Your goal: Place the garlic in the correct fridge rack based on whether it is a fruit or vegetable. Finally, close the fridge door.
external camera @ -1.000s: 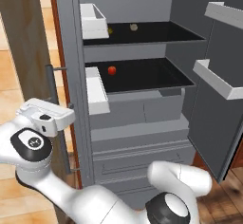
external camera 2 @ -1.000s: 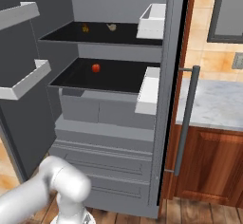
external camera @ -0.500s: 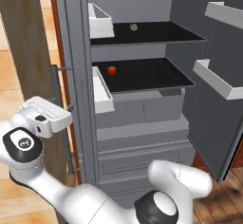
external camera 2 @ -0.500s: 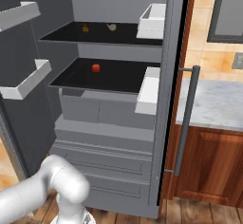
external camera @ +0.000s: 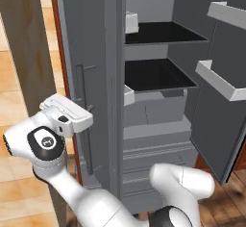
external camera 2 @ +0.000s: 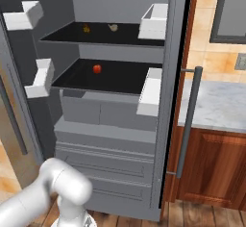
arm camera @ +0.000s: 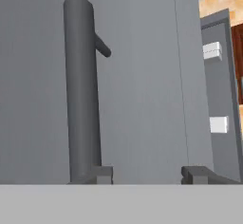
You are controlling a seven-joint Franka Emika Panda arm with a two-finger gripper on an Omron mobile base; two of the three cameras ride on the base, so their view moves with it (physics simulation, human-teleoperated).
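One garlic (external camera 2: pixel 113 27) on fridge rack (external camera 2: pixel 67 36), apparently well apart from pincer (external camera: pixel 85 117).

Inside the grey fridge, the fridge rack (external camera 2: pixel 120 34), the higher of two flat black shelves, carries the tan garlic (external camera 2: pixel 113 27) beside a small yellowish item (external camera 2: pixel 86 28), while the lower shelf (external camera 2: pixel 110 77) bears a small red fruit (external camera 2: pixel 97 69).

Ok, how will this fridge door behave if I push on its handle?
The door looks like a tall rigid panel, so it should probably swing whole, not flex. The handle is a smooth round bar, so the gripper may slide along it.
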